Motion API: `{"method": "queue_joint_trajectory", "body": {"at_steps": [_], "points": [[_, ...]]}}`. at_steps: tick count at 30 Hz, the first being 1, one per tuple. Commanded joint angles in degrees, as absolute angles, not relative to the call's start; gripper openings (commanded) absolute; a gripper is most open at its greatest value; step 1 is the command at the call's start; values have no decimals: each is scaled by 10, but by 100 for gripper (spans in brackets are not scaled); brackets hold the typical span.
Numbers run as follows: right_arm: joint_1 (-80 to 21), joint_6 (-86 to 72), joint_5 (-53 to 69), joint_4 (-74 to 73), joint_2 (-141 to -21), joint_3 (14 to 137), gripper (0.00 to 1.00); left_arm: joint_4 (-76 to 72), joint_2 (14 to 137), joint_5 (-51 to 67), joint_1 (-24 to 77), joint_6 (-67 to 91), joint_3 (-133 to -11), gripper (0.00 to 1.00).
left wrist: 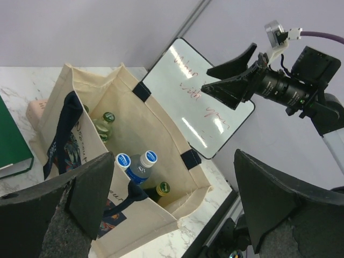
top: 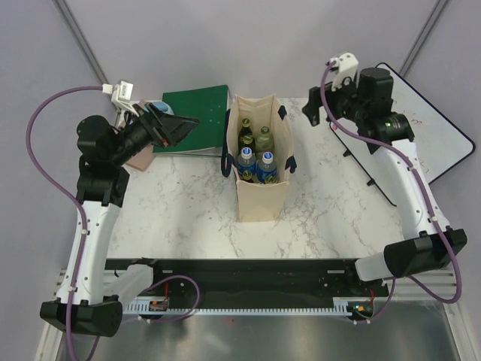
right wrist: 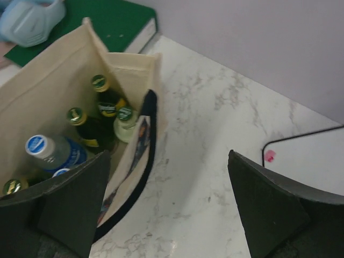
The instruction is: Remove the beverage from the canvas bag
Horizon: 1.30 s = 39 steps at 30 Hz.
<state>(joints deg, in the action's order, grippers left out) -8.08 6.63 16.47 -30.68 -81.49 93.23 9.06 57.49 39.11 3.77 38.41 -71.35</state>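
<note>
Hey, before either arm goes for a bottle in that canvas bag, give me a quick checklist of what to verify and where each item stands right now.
1. canvas bag upright with its mouth open: ok.
2. Bottles reachable from above: ok; the blue-capped bottle and green-capped bottle stand cap up.
3. left pincer open and empty: ok.
4. right pincer open and empty: ok.
5. A pincer above the bag mouth: not ok; both sit off to its sides.
6. navy handle clear of the caps: cannot tell; it droops along the rim.
</note>
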Motion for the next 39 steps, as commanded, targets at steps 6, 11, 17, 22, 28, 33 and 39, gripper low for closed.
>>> {"method": "queue_joint_trajectory", "body": {"at_steps": [6,11,17,22,28,33,39], "points": [[-249,164,222,-395,-856,1027,98,120,575,345,103,390,-681,100],[-289,117,253,-393,-906,1051,98,148,585,294,146,376,-670,100],[-308,20,241,-412,-1022,1147,98,172,597,264,173,359,-664,100],[-320,-32,179,-412,-1095,1197,82,181,585,245,173,353,-648,100],[-334,-47,80,-403,-1150,1226,68,188,575,235,173,352,-628,100],[-336,-33,25,-395,-1186,1252,65,189,578,232,174,345,-625,100],[-336,-18,4,-388,-1220,1267,64,190,588,234,174,339,-628,100]]}}
